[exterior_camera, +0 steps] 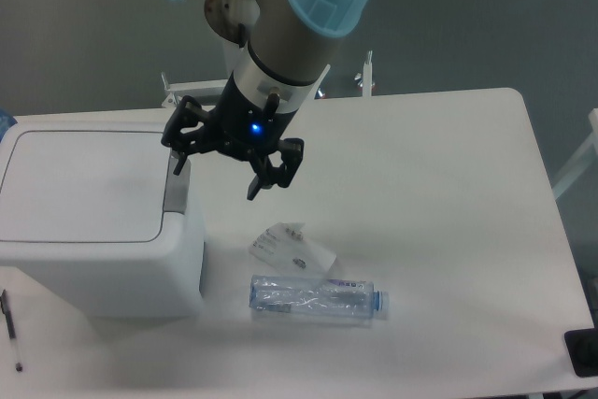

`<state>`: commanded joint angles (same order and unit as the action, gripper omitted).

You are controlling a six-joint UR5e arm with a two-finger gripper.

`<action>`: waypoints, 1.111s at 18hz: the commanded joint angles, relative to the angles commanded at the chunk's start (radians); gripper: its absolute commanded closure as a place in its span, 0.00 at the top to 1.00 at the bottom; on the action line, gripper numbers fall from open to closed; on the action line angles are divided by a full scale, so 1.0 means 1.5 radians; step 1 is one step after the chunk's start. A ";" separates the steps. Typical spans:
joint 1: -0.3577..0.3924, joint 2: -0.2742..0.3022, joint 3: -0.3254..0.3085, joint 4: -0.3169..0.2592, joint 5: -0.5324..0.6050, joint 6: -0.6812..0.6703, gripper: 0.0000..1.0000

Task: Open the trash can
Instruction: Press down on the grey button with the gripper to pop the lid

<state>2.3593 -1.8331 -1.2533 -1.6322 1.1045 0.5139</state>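
Trash can [93, 221] sits at nine o'clock on the table [448, 231], its flat lid down and the grey push tab [177, 189] on its right edge. My claw [217, 168] hangs spread wide, empty, one finger [177, 161] just above that tab. Toward six o'clock lie a crumpled wrapper [291, 249] and a plastic bottle [316, 297].

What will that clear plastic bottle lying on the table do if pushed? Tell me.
The bottle lies on its side, so a sideways nudge would probably roll it. It looks empty and crinkled, likely light and easily dented. Its smooth clear wall may slip between the open gripper fingers.
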 joint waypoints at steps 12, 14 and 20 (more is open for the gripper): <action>-0.001 -0.017 -0.008 0.004 0.019 0.000 1.00; -0.008 -0.019 -0.008 0.004 0.024 -0.001 1.00; -0.008 -0.018 -0.008 0.003 0.024 -0.001 1.00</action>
<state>2.3470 -1.8607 -1.2655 -1.6276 1.1397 0.5123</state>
